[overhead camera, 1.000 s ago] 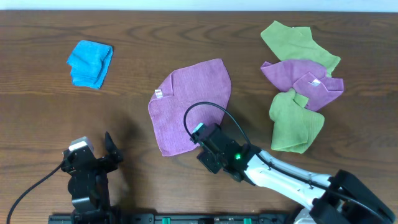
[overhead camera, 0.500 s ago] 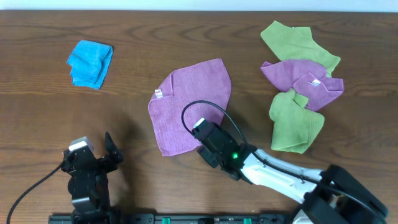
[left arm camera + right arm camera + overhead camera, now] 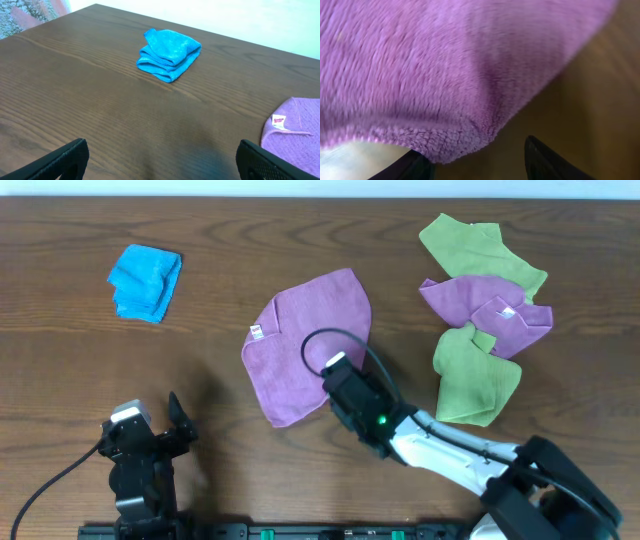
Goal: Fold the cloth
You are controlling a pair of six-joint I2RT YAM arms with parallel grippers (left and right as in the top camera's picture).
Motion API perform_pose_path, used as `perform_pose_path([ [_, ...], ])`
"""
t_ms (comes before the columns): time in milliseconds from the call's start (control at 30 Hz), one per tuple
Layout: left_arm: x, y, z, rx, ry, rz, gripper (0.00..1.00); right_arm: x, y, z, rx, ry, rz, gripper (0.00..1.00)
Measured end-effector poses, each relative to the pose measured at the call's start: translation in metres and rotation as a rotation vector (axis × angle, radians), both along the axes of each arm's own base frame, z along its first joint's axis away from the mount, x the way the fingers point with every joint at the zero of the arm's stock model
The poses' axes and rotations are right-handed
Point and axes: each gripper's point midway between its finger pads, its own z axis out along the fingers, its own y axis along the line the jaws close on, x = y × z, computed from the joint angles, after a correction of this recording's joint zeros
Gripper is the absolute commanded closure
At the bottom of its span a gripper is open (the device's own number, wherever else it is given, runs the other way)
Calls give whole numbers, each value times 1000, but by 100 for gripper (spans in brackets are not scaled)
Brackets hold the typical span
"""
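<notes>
Centrally, fuzzy lilac microfibre cloth point(image 3: 300, 330), rounded hem between parted fingers of right hand point(image 3: 477, 160), left hand point(image 3: 162, 157) spread open

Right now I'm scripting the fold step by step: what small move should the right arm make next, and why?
Probably close the right tool on the near edge of the cloth. Its wrist view shows that hem just ahead of the fingers, which stand apart with bare table between them, so nothing seems gripped yet, and a fold needs a held edge.
</notes>
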Motion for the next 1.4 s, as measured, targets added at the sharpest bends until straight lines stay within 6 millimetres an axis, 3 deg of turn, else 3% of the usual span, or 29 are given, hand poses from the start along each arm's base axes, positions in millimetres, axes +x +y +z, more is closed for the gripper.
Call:
perform_pose_path([
  [133, 0, 0, 0, 0, 0, 0, 5, 22, -1, 19, 19, -53, -47, 44],
  [400, 0, 0, 0, 0, 0, 0, 5, 61, 20, 75, 30, -189, -23, 45],
  [533, 0, 0, 0, 0, 0, 0, 5, 72, 25, 98, -8, -226, 8, 49],
  [600, 0, 0, 0, 0, 0, 0, 5, 71, 24, 100, -31, -212, 17, 54],
  [733, 0, 0, 0, 0, 0, 0, 5, 51, 13, 80, -91, -87, 42, 59],
  [767, 0, 0, 0, 0, 0, 0, 5, 43, 12, 73, -95, -46, 53, 68],
  [833, 0, 0, 0, 0, 0, 0, 5, 30, 13, 64, -74, 29, 65, 76],
  [1000, 0, 0, 0, 0, 0, 0, 5, 4, 17, 48, -20, 176, 83, 63],
  [1133, 0, 0, 0, 0, 0, 0, 5, -8, 21, 40, 3, 226, 96, 61],
  [1400, 0, 0, 0, 0, 0, 0, 4, -33, 10, 0, 20, 278, 80, 58],
])
